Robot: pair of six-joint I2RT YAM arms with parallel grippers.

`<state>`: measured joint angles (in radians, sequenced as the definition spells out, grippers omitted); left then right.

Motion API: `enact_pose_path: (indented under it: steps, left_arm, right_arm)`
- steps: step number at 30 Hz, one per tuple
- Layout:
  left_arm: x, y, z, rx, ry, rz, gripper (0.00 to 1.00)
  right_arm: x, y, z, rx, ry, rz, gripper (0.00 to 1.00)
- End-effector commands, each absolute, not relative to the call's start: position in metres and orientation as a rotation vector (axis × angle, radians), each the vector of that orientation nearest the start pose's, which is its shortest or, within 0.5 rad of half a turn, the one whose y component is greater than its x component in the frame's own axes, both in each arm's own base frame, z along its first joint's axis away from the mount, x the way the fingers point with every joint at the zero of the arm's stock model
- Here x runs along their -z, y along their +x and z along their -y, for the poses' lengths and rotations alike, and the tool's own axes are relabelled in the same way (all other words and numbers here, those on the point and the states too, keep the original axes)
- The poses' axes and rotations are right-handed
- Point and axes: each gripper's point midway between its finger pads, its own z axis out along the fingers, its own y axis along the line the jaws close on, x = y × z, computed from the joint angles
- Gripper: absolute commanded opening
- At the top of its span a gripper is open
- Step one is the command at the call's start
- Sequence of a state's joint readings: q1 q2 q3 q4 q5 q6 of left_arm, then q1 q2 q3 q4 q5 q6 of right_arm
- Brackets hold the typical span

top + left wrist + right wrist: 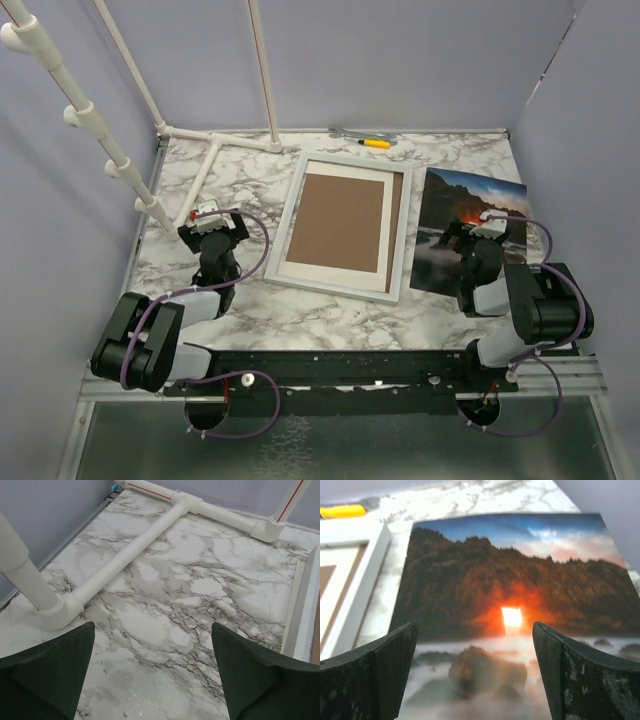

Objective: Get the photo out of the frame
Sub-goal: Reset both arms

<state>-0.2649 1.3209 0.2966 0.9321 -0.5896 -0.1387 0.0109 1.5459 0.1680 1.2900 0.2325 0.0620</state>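
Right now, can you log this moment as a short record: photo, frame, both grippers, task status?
photo: out of the frame, lying flat, picture side up, on the table to the frame's right
frame: lying flat, brown backing board showing inside
left gripper: open, over bare marble left of the frame
right gripper: open, above the photo, holding nothing
task status: looks done

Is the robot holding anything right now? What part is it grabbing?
Nothing is held. The left gripper is open above bare table, and the right gripper is open above the photo, which lies flat beside the frame.
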Motion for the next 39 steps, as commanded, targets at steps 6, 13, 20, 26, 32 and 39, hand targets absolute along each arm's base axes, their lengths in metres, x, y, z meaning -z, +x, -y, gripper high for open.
enact_pose_path:
  steps: [6, 13, 20, 26, 32, 39]
  left_arm:
    - [-0.119, 0.361, -0.015, -0.278, -0.29, -1.602, 0.99]
    - [-0.097, 0.373, -0.012, -0.124, -0.187, -1.593, 0.99]
    - [-0.079, 0.389, -0.005, -0.118, -0.139, -1.678, 0.99]
    - [-0.079, 0.388, -0.004, -0.125, -0.139, -1.677, 0.99]
    - [-0.079, 0.388, -0.004, -0.125, -0.137, -1.678, 0.99]
    - [-0.079, 0.388, -0.004, -0.126, -0.137, -1.678, 0.99]
  right_arm:
    - [-0.103, 0.378, 0.011, 0.064, 0.042, -1.615, 1.0]
    - [-0.104, 0.38, 0.011, 0.057, 0.046, -1.609, 1.0]
    - [-0.102, 0.38, 0.011, 0.059, 0.048, -1.616, 1.0]
    - [-0.102, 0.38, 0.011, 0.058, 0.048, -1.616, 1.0]
    - [-0.102, 0.38, 0.011, 0.058, 0.048, -1.616, 1.0]
    - [-0.103, 0.38, 0.011, 0.058, 0.048, -1.615, 1.0]
